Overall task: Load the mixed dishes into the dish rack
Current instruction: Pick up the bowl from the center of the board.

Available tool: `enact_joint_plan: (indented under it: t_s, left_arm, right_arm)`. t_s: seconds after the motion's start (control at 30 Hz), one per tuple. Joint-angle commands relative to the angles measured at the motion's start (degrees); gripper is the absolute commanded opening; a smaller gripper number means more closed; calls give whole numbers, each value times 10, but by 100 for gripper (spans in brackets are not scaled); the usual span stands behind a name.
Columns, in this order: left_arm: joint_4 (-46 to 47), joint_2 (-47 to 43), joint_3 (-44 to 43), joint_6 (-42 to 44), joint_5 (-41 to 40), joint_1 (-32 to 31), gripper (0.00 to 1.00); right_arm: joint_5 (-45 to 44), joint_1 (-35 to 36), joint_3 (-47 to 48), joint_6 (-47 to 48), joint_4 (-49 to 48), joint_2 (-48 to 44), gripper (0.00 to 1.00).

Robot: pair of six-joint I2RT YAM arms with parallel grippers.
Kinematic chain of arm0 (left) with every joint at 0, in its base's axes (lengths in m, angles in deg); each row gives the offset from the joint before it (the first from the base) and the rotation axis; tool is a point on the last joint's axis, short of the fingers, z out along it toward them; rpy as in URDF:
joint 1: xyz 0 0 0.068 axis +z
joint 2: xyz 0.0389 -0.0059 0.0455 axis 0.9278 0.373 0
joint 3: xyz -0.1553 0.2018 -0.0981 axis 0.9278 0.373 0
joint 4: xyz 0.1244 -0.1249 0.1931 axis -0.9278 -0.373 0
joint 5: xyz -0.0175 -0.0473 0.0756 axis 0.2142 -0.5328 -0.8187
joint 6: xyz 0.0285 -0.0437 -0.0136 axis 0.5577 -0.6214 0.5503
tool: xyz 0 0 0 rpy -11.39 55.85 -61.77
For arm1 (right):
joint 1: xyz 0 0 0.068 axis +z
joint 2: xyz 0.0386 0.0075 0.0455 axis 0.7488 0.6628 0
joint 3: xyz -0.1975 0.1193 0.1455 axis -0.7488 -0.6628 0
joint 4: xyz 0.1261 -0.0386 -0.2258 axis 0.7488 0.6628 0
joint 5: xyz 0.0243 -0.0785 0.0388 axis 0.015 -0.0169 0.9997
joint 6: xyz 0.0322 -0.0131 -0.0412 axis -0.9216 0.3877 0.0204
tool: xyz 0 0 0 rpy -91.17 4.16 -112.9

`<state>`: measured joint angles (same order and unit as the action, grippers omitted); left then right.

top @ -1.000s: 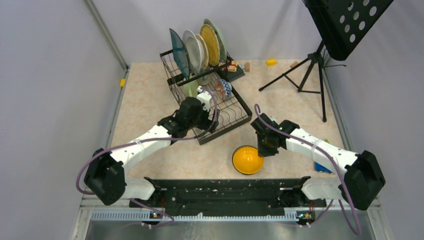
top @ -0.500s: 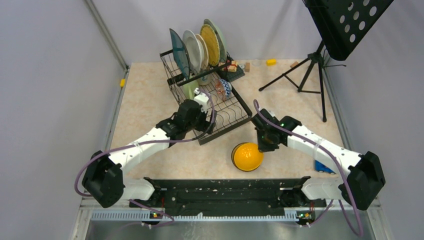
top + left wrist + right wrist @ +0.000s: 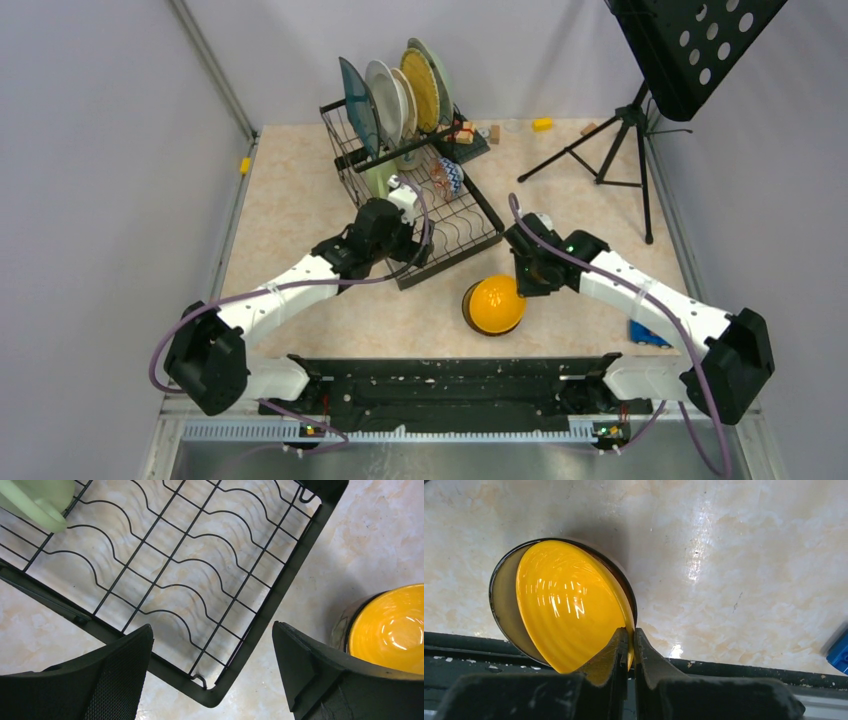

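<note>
High rear overview, close downward wrist views, all sharing yellow-orange bowl (image 3: 495, 305)

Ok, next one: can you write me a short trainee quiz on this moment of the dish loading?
1. True or false: the right gripper is shut on the rim of the glossy yellow-orange bowl.
2. What stands upright in the raised section of the black wire dish rack?
3. The left gripper is: A) shut on a rack wire; B) open above the rack's wavy flat tray; C) shut on the bowl.
Key: 1 true; 2 the round plates; 3 B.
</note>
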<state>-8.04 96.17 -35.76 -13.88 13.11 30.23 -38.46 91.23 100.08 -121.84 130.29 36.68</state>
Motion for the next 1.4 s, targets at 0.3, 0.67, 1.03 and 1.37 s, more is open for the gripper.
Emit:
enact_joint_plan:
  t_s: [0.3,0.67,1.03,1.37]
  left_arm:
    - [63,21,-30,-9,173,3,91]
    - [172,71,-41,-67,431,2,84]
    - [55,123,-96,-8,410,2,66]
    - [36,142,-115,-21,388,2,45]
  right_arm:
    - [-28,6,-18,13,-98,-97,0]
    - [-23,6,-58,-7,-181,-173,0]
    - [-15,5,-51,9,-216,-180,0]
    - [4,5,-57,11,-260,-177,0]
